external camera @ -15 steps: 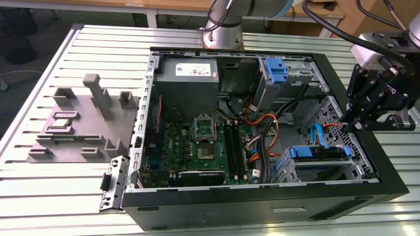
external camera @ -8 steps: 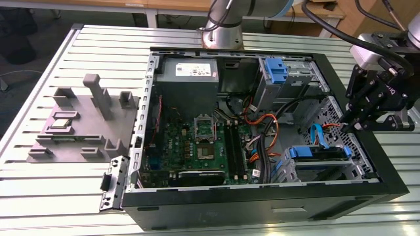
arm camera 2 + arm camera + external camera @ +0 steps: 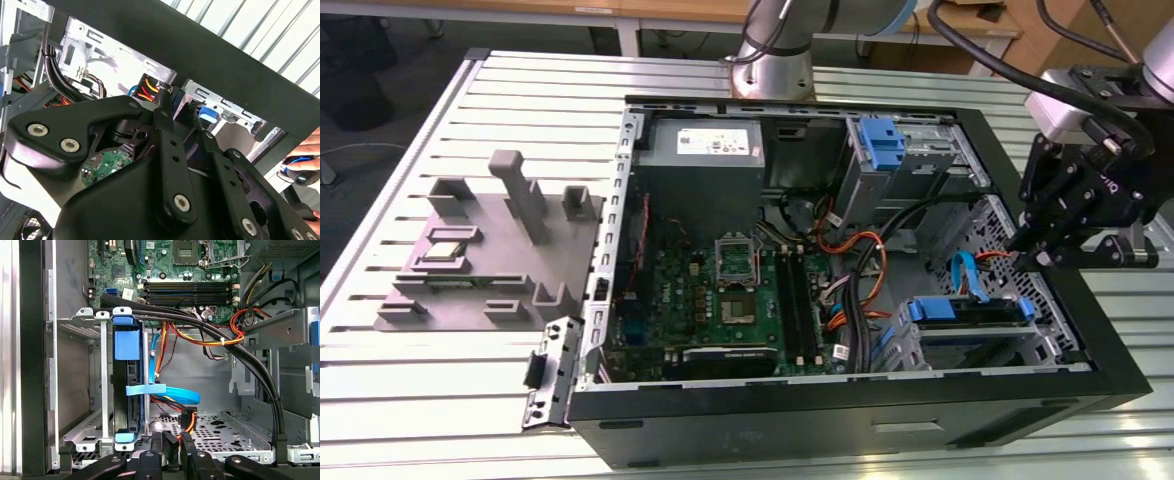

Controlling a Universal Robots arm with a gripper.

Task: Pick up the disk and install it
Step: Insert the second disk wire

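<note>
Disk point(image 3: 126, 390) in bay — beside gripper point(image 3: 172, 442)

Arm base column point(image 3: 770, 60) silver-grey metal, cylindrical, flaring to a round foot. Upper joint housing light grey with a blue-tinted cap at the frame edge. Thick black cables point(image 3: 1014, 62) loop from the arm to the wrist. Wrist block point(image 3: 1081, 105) grey and black, boxy. Pincer point(image 3: 1047, 245) matte black, skeletal linkage bars with small white markings on one side plate. In second wrist view the pincer point(image 3: 167, 117) shows black plastic links, rounded lobes, silver hex-socket screws point(image 3: 70, 145) at each pivot, a white body panel underneath. In first wrist view black link ends and finger bases point(image 3: 172, 450), same dark finish.
</note>
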